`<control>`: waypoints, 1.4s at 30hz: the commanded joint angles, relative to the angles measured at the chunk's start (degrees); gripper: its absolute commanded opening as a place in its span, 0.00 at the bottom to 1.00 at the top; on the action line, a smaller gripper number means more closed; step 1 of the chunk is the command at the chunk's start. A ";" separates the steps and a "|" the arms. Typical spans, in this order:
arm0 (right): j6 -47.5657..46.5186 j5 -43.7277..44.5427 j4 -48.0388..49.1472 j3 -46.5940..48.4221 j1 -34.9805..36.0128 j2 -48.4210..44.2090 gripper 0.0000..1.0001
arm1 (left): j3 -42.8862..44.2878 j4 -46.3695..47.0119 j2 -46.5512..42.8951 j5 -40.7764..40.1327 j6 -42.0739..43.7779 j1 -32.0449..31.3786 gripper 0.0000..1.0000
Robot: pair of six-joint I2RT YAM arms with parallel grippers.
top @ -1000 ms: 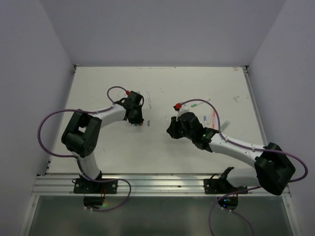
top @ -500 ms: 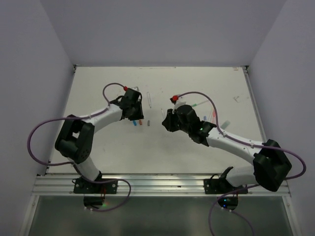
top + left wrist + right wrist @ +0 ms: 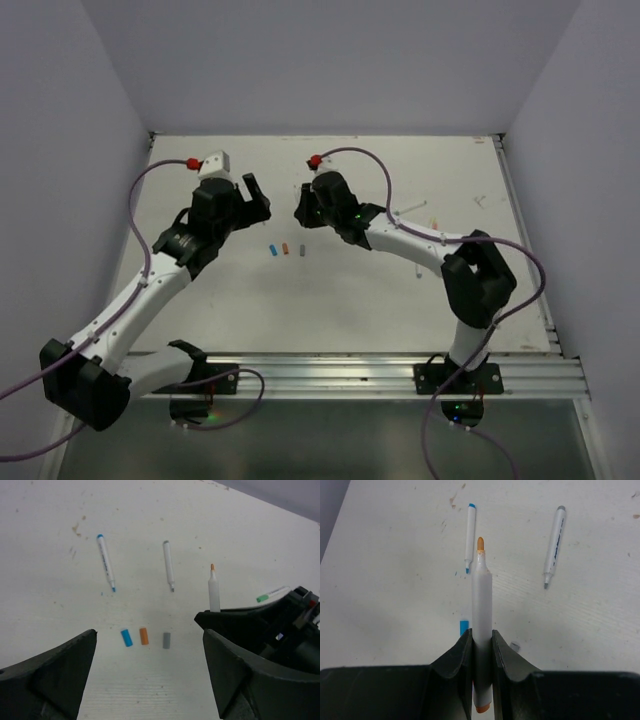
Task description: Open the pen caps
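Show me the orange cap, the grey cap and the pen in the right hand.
orange cap [image 3: 144, 636]: left wrist view, its middle.
grey cap [image 3: 166, 640]: left wrist view, its middle.
orange-tipped pen [image 3: 481, 605]: right wrist view, white barrel.

Looks down on a pale, speckled table [image 3: 45, 610] between the dark fingers [image 3: 55, 670] of the left gripper [image 3: 149, 635], spread wide apart. Shows three pen caps lying side by side in a short row below the middle: blue cap [image 3: 126, 637], orange cap [image 3: 144, 635], grey cap [image 3: 166, 640]. Further off, shows a blue-tipped pen [image 3: 106, 562] and a grey-tipped pen [image 3: 169, 572] lying flat, well apart. At right, catches the right gripper [image 3: 215, 614] closed on an orange-tipped pen [image 3: 214, 587], tip pointing away; beyond it, a green-ended pen [image 3: 272, 593].
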 commanded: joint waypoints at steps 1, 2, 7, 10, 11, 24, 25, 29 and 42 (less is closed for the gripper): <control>0.72 -0.57 0.46 7.20 -0.26 7.30 0.00 | -4.92 -2.34 -4.57 -7.86 1.64 0.53 0.93; 0.71 -0.92 0.46 10.26 -0.26 8.97 0.00 | -5.89 -3.39 -5.54 -8.82 1.65 0.53 0.94; -0.60 -1.18 5.11 15.73 -0.35 18.89 0.04 | -11.52 -4.98 -12.30 -7.62 0.51 0.45 0.94; -0.69 -1.27 5.48 20.56 -0.78 23.21 0.06 | -14.68 -3.75 -15.29 -5.76 -0.20 0.53 0.95; -0.61 -1.27 4.86 23.18 -0.96 25.66 0.07 | -15.12 -3.66 -15.74 -5.50 -0.81 0.53 0.94; 3.61 -2.06 6.88 32.61 -2.98 37.80 0.24 | -15.04 -5.07 -15.31 -4.70 -1.08 0.62 0.94; 3.61 -2.41 6.79 33.13 -2.98 38.25 0.28 | -15.13 -5.24 -15.05 -4.70 -1.08 0.53 0.94; 3.61 -2.50 6.44 34.89 -2.98 39.48 0.34 | -15.04 -5.24 -14.61 -4.53 -0.99 0.53 0.94; -3.32 1.27 6.01 17.17 -3.77 14.12 0.55 | -10.47 -7.35 -12.85 -2.86 -0.73 0.53 0.94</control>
